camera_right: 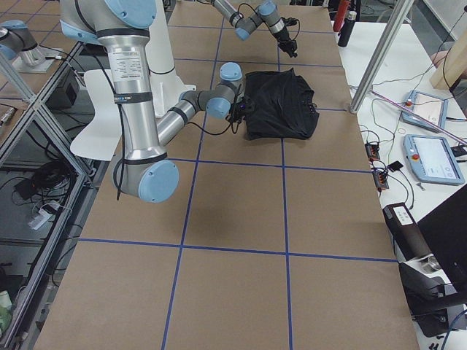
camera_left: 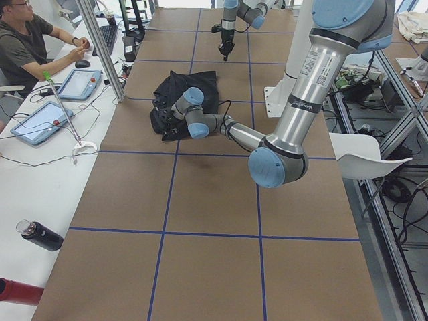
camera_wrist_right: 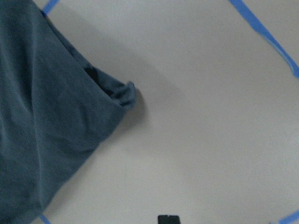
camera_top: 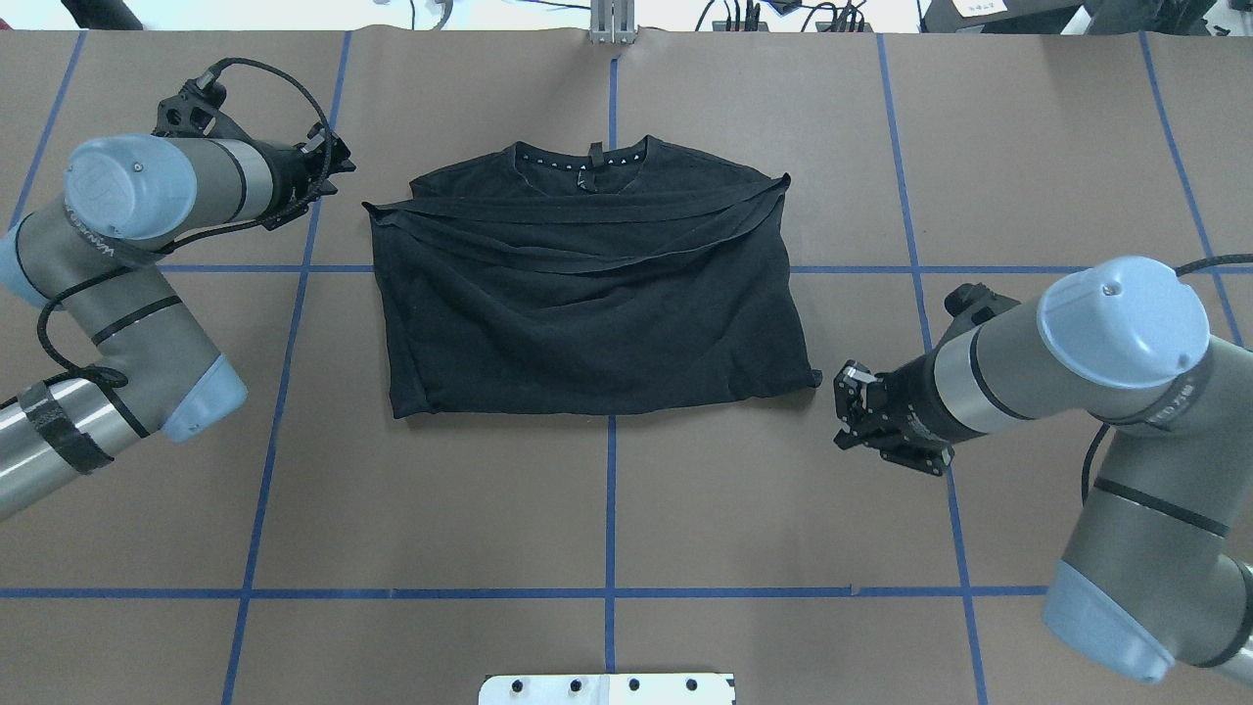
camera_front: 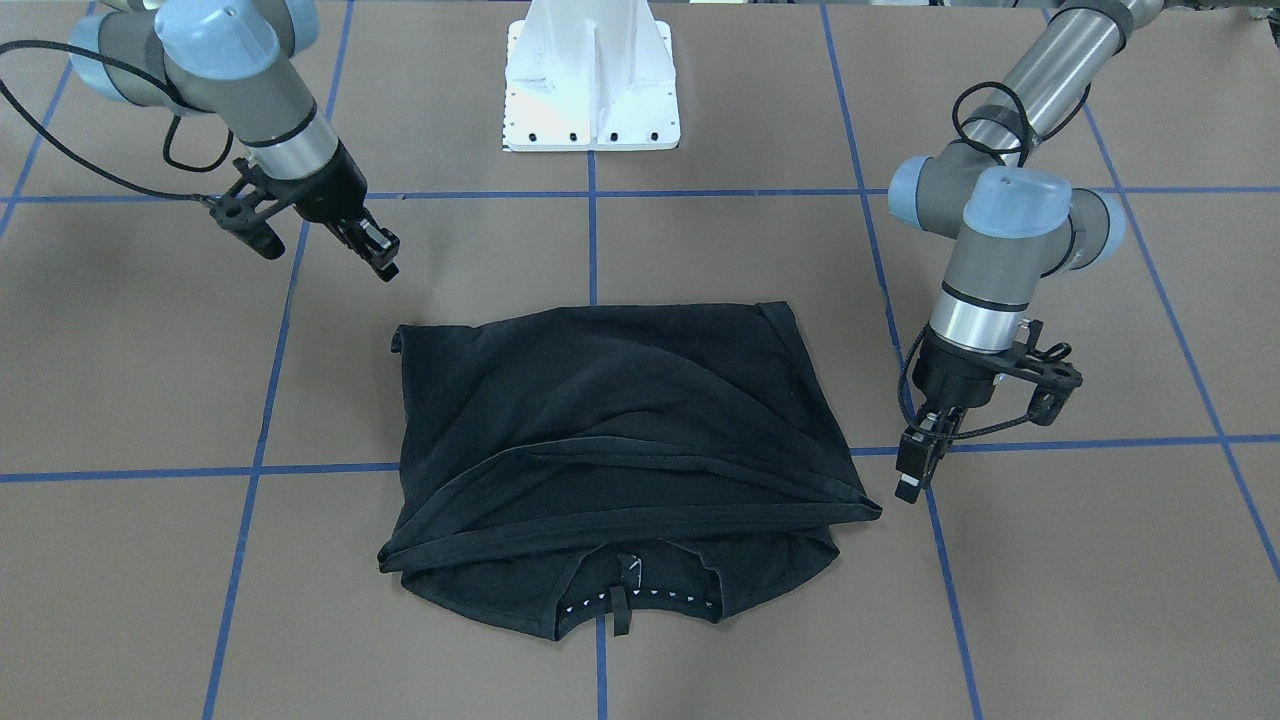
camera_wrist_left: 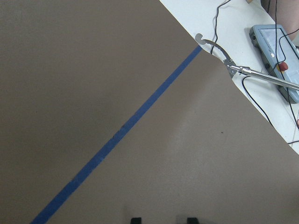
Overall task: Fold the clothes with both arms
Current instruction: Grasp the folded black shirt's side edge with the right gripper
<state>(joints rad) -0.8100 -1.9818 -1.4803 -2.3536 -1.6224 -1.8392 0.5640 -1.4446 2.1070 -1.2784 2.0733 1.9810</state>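
The black T-shirt (camera_front: 620,420) (camera_top: 587,304) lies folded in half on the brown table, its collar (camera_top: 582,157) at the edge far from the robot and a hem band running across below it. My left gripper (camera_front: 912,480) (camera_top: 338,166) hovers just off the shirt's collar-side corner; the left wrist view shows its fingertips (camera_wrist_left: 135,220) apart over bare table, so it is open and holds nothing. My right gripper (camera_front: 380,258) (camera_top: 848,403) hangs beside the shirt's near corner (camera_wrist_right: 125,93), apart from it. A single dark block at the right wrist view's bottom reads as shut fingers.
The white pedestal base (camera_front: 592,80) stands at the table's robot side. Blue tape lines (camera_top: 611,509) grid the brown surface. Beyond the far edge is a white desk with tablets (camera_left: 40,120), a pole (camera_left: 100,47), a bottle (camera_left: 40,235) and a seated person (camera_left: 27,40).
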